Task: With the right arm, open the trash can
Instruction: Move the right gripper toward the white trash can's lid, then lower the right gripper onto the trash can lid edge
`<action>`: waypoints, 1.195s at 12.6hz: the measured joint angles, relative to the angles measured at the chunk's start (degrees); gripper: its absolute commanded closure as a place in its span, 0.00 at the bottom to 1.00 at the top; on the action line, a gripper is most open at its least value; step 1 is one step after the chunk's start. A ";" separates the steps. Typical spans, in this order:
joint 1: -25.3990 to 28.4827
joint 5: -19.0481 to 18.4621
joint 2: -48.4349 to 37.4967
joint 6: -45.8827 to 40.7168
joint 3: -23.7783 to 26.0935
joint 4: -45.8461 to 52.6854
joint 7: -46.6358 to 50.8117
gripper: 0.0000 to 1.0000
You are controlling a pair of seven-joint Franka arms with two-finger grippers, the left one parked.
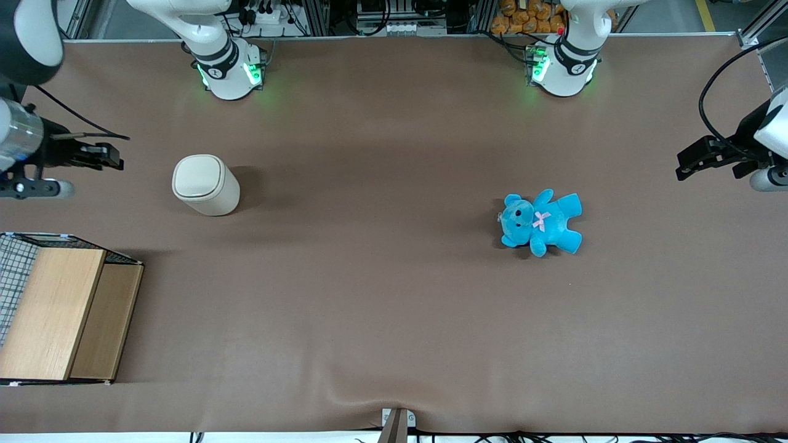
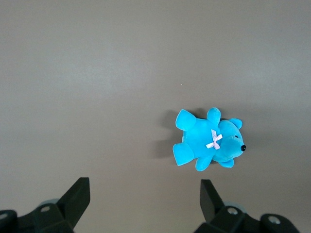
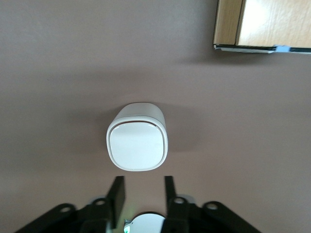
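The trash can is a small cream-white bin with a rounded-square body. It stands upright on the brown table with its flat lid shut. It also shows in the right wrist view, seen from above. The right arm's black two-finger gripper hangs above the table beside the trash can, toward the working arm's end, and does not touch it. In the right wrist view the gripper is open and empty, with the lid just ahead of its fingertips.
A wooden box with a mesh side stands nearer the front camera than the trash can; its corner shows in the right wrist view. A blue teddy lies toward the parked arm's end of the table.
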 measured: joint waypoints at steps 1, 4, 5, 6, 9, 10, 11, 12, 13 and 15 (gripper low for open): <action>0.00 0.00 -0.08 2.50 -0.02 -2.47 0.00 1.00; -0.01 0.00 -0.89 7.81 -0.21 -9.80 0.01 1.00; -0.02 0.01 -1.28 9.29 -0.28 -12.16 0.00 1.00; -0.03 0.01 -1.84 11.37 -0.35 -14.63 0.00 1.00; -0.04 0.01 -5.01 18.89 -0.47 -23.13 0.00 1.00; -0.10 0.01 -5.80 20.54 -0.56 -25.17 -0.03 1.00; -0.28 0.01 -6.26 21.99 -0.68 -26.71 -0.46 1.00; -0.57 0.01 -6.43 23.43 -0.84 -27.92 -1.10 1.00; -0.73 0.01 -6.44 24.69 -1.12 -28.94 -1.65 1.00; -0.86 0.01 -6.44 26.74 -1.42 -30.80 -1.96 1.00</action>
